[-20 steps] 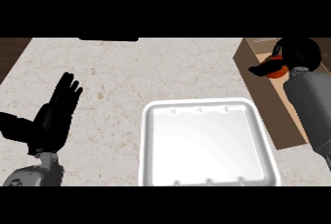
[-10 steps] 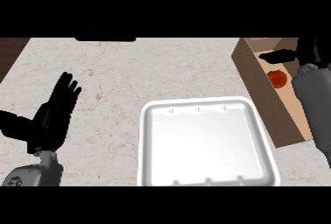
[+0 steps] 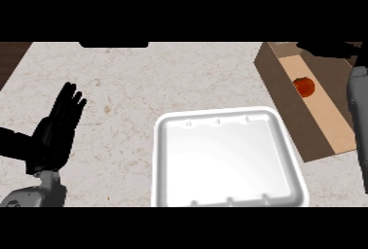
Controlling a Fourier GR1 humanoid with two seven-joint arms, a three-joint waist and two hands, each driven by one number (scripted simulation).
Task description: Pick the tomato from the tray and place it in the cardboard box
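The red tomato [image 3: 304, 86] lies inside the cardboard box [image 3: 277, 61] at the right of the counter, with nothing touching it. My right hand [image 3: 327, 49] shows only partly at the top right, above the box's far end and clear of the tomato, its fingers relaxed and holding nothing. Its grey forearm [image 3: 358, 112] runs down the right edge. The white tray [image 3: 167, 160] sits at the lower middle with nothing in it. My left hand [image 3: 56, 130] rests open at the left, fingers up.
The box stands just right of the tray, almost touching its upper right corner. Pale speckled counter [image 3: 144, 78] stretches between my left hand and the tray. A dark strip [image 3: 10, 58] marks the counter's far edge.
My right hand let go of the tomato, which now lies in the box, and drew back up toward the top right. The left hand and the tray stayed still.
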